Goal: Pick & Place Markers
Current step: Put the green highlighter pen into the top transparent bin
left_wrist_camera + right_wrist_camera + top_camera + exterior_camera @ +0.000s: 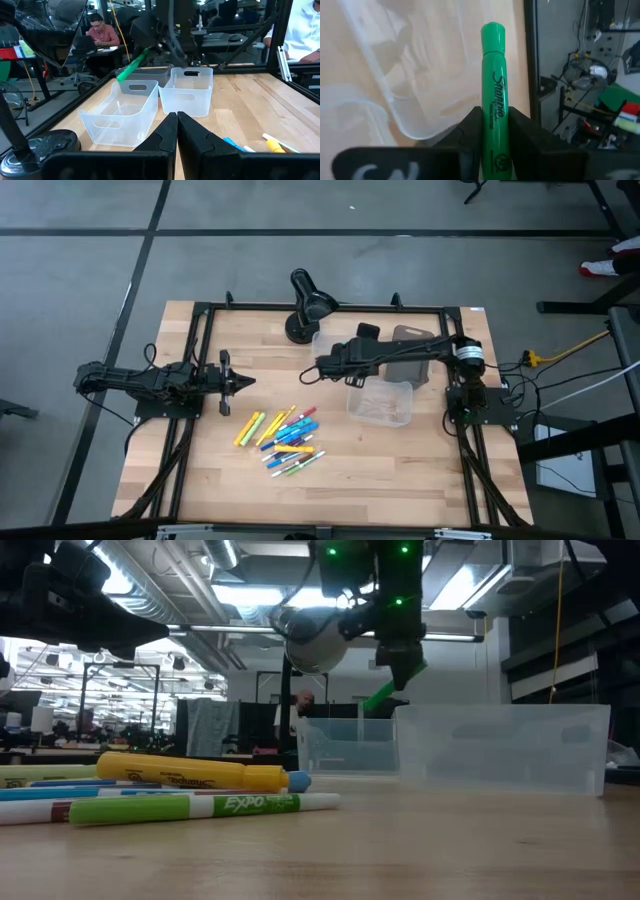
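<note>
Several markers (281, 439) in yellow, orange, blue, red and green lie in a loose pile on the wooden table, near its middle; the low view shows them close up (180, 790). My right gripper (311, 373) is shut on a green marker (493, 100) and hangs above the far clear bin (333, 346). The low view shows the gripper (402, 668) high over the bins. My left gripper (240, 383) waits shut at the table's left, its fingers together (176, 131). My right gripper pinches the green marker by its barrel (493, 131) between the two fingers. The marker lies along the fingers, and its capped end (493, 31) sticks out well past the fingertips. It is lifted clear and slants downward below the gripper (381, 697), above the bin.
A second clear bin (381, 402) stands nearer, right of the pile, and a grey tray (412, 340) lies behind the arm. A black desk lamp (305, 305) stands at the far edge. A black frame (200, 330) runs round the table. People sit in the room beyond.
</note>
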